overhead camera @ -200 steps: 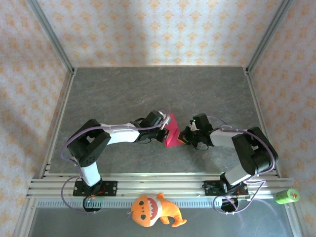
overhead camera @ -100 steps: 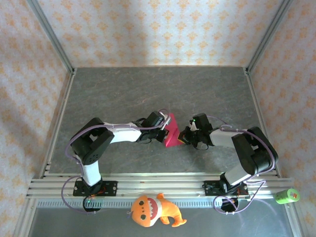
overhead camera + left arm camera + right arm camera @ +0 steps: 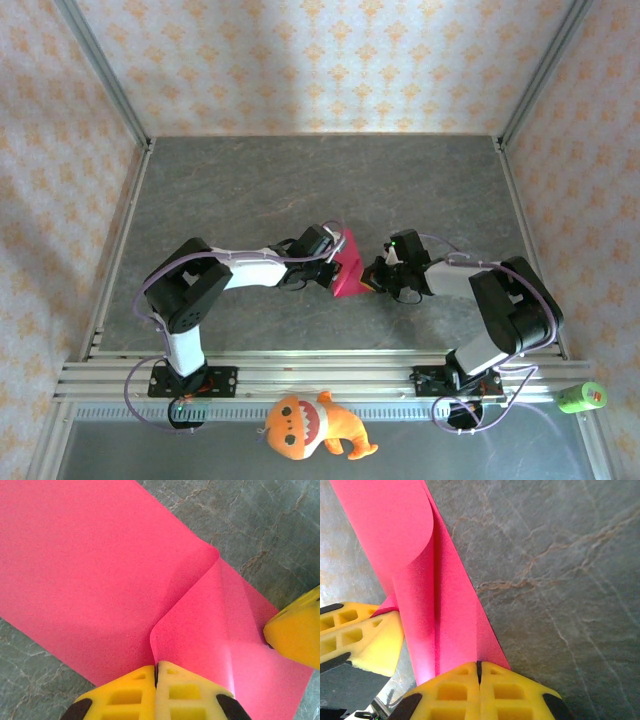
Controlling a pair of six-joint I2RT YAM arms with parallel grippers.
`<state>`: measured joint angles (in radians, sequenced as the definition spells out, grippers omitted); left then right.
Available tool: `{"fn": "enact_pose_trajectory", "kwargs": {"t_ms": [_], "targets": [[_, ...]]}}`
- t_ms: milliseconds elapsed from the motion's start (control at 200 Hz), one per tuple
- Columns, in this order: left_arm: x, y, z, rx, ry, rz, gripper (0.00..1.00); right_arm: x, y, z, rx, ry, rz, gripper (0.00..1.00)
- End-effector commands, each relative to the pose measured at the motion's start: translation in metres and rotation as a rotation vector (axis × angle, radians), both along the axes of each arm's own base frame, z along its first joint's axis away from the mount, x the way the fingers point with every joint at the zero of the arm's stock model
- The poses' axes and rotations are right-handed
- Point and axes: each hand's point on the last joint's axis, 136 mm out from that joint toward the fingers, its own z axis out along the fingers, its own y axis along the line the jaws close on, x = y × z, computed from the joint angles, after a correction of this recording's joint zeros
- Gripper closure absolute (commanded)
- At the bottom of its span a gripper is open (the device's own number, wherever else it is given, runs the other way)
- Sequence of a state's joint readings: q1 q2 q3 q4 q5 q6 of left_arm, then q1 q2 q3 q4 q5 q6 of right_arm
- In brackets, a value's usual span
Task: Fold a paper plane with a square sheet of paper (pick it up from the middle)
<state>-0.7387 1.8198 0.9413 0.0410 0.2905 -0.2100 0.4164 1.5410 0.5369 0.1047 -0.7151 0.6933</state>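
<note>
The square sheet of paper [image 3: 348, 266] is magenta-pink and lies folded into a narrow shape on the grey table, between the two grippers. My left gripper [image 3: 334, 262] is at its left edge and my right gripper [image 3: 371, 278] at its right edge. In the left wrist view the left gripper [image 3: 156, 669] is shut on a raised, curling fold of the paper [image 3: 95, 565], with a right finger [image 3: 296, 634] at the far edge. In the right wrist view the right gripper [image 3: 479, 666] is shut on the end of the paper [image 3: 417, 575], which curls over in a loose roll.
An orange plush toy [image 3: 308, 424] lies in front of the aluminium rail [image 3: 320, 378] at the near edge. A green cylinder [image 3: 581, 397] lies at the front right. Frame posts and patterned walls close in the grey table [image 3: 300, 180].
The left arm's elbow has shifted slightly to the right. Both grippers and the paper stay where they were.
</note>
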Motion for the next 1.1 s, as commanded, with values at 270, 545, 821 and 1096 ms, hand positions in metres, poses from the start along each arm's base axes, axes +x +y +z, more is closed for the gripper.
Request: {"fn": "enact_pose_trajectory", "kwargs": {"t_ms": [270,545,821,1096], "targets": [[-0.01,-0.006,0.015,-0.045,0.029,-0.058,1.0,-0.016,-0.018,-0.029,-0.116,0.09,-0.02,1.0],[-0.004,0.003,0.005,0.034,0.01,-0.038,1.0,-0.017,-0.019,-0.029,-0.117,0.09,-0.022,1.0],[-0.001,0.005,0.002,0.059,-0.009,-0.04,1.0,-0.016,-0.019,-0.028,-0.116,0.089,-0.023,1.0],[0.003,0.003,0.003,0.062,-0.027,-0.042,1.0,-0.017,-0.02,-0.029,-0.115,0.09,-0.027,1.0]]}}
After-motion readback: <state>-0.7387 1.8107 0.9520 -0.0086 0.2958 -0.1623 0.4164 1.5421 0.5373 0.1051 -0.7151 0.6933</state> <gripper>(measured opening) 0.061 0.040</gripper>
